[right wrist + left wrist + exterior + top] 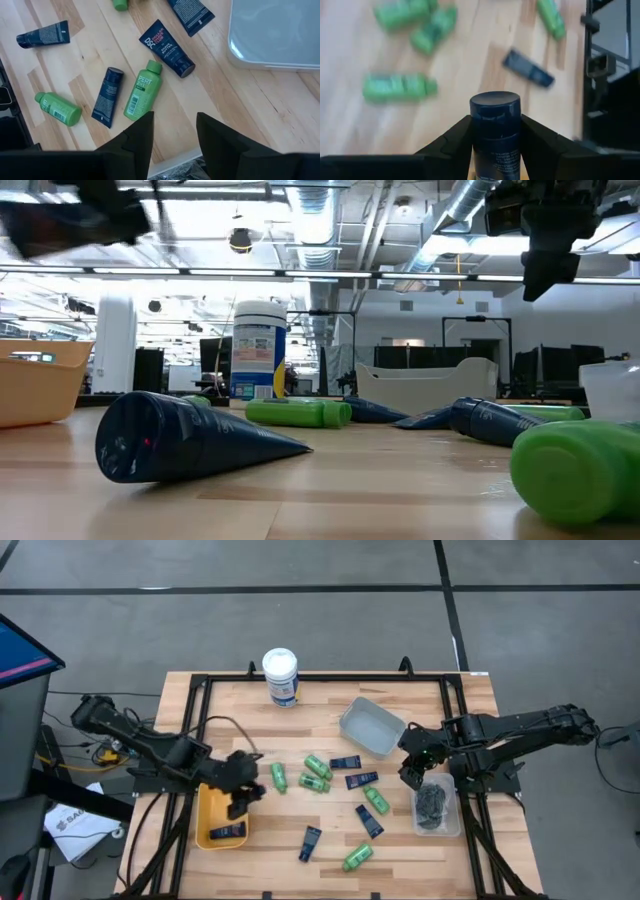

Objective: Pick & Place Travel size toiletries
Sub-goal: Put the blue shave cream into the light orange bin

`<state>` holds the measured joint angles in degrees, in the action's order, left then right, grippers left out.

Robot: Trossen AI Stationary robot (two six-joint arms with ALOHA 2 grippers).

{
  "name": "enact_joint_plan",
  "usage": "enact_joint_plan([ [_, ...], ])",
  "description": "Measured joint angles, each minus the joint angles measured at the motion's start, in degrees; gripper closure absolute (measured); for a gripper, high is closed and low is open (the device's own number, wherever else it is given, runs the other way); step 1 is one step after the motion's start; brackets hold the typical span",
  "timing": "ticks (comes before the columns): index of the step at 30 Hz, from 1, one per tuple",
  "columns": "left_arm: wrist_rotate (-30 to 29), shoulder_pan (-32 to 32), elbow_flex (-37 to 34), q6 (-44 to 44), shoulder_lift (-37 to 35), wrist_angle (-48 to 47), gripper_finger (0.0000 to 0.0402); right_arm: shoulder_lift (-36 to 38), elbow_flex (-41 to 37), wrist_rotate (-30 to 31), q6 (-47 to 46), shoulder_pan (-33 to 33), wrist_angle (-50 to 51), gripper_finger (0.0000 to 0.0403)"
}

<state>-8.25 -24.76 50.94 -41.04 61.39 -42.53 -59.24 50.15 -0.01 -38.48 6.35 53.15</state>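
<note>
Gripping navy tube [495,135], left gripper [240,796] above yellow bin [205,825]; right gripper [412,772] open, empty

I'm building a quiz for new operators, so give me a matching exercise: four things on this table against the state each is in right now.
1. left tool
2. right tool
3. yellow bin
4. clear tub

A. open and empty
B. contains dark crinkled plastic
C. shut on the held tube
D. contains the lying navy tube

Pairs: 1-C, 2-A, 3-D, 4-B.
</note>
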Motion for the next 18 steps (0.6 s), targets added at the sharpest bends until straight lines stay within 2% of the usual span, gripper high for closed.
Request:
enact_joint_plan([
  [5, 3.36, -3.91, -0.92, -10.46, 0.2, -5.49, 0.0265, 0.02, 0.0, 0.02, -0.02, 0.0, -0.68, 0.0264],
  [18, 5.14, -7.14, -12.87, -32.01, 0.74, -5.48, 0.0263, 0.02, 0.0, 0.03, -0.38, 0.0, -5.06, 0.0268],
])
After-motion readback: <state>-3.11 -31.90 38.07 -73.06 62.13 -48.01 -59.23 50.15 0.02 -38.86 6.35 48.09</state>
